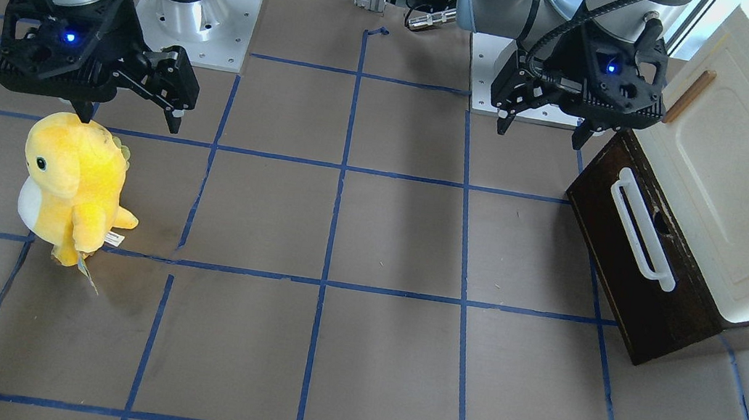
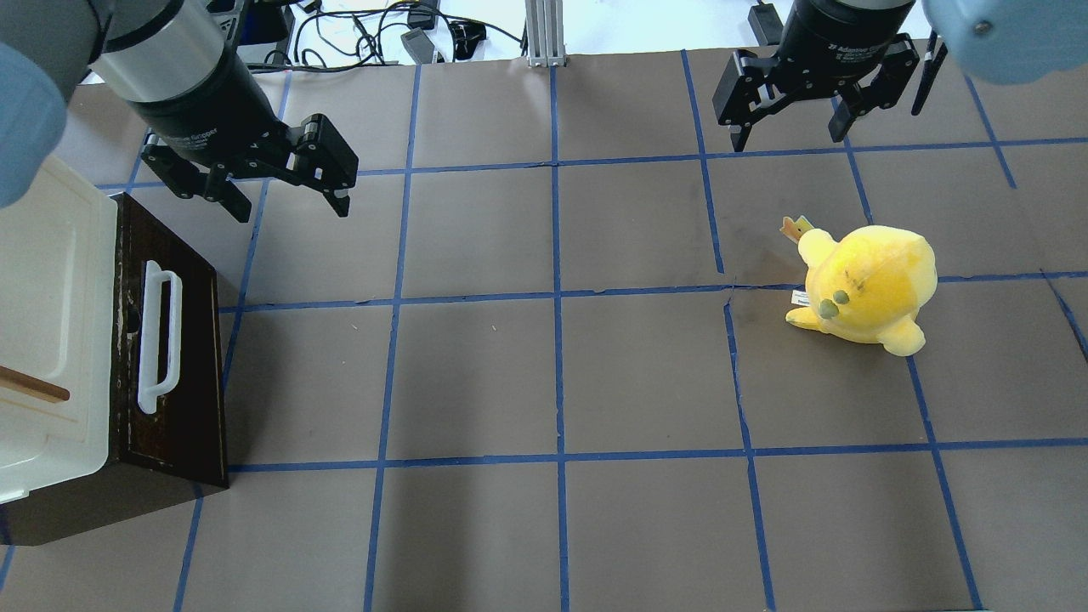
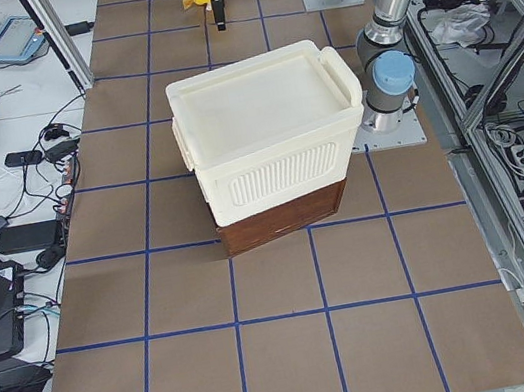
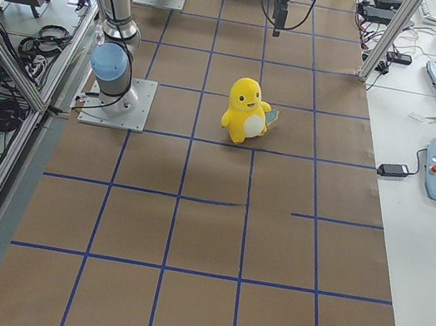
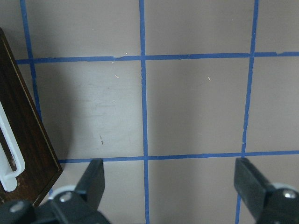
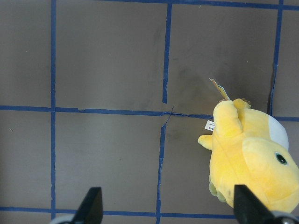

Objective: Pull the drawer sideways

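Left gripper (image 2: pixel 292 204) hovers beside drawer (image 2: pixel 197 357), fingers (image 2: pixel 333 174) spread, holding nothing. Right gripper (image 2: pixel 787 136) also spread, empty, near yellow plush (image 2: pixel 867 289) on worktop (image 2: pixel 476 374).

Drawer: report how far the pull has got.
Nothing done yet: the drawer sits closed under the cabinet, no inner sides showing. In hand: the left gripper hangs open near it, clear of the white handle. Left: grasp the handle and pull. The right gripper is open and empty.
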